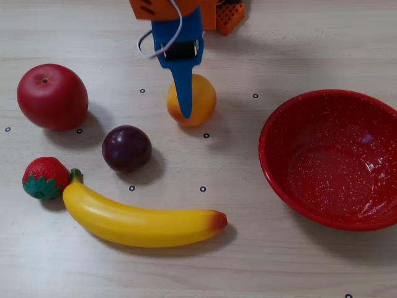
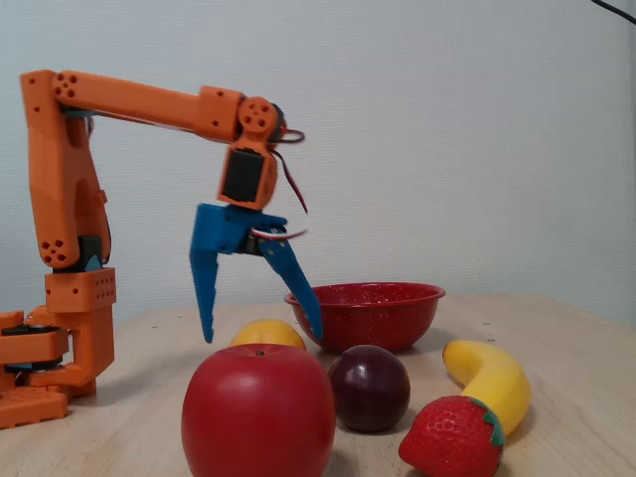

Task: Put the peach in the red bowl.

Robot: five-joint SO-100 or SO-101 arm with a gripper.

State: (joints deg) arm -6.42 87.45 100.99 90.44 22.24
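The gripper (image 2: pixel 260 334) is spread wide, holding nothing, with its blue fingers pointing down. In the fixed view one fingertip hangs to the left of the peach (image 2: pixel 266 335) and the other to its right, both at about the level of the fruit's top. In the overhead view the gripper (image 1: pixel 184 112) lies directly over the peach (image 1: pixel 200 99), one blue finger crossing the fruit's left half. Contact between fingers and peach cannot be determined from either view.

The peach rests on the bench (image 1: pixel 248 261), directly below the gripper.

The bowl (image 1: pixel 332 158) stands well to the right of the gripper in the overhead view, apart from every fruit. Its interior is visible and holds nothing. In the fixed view the bowl (image 2: pixel 366 314) sits just right of the gripper and behind the front fruits.

Positions in the overhead view, relative to the gripper:
- Plum (image 1: pixel 126 148): below and to the left, near.
- Apple (image 1: pixel 52 97): far left, at about the same height.
- Strawberry (image 1: pixel 44 177): far lower left, beside the banana's stem end.
- Banana (image 1: pixel 139 220): below, well apart, lying flat.

The orange arm (image 2: pixel 149 99) reaches in from the left in the fixed view.
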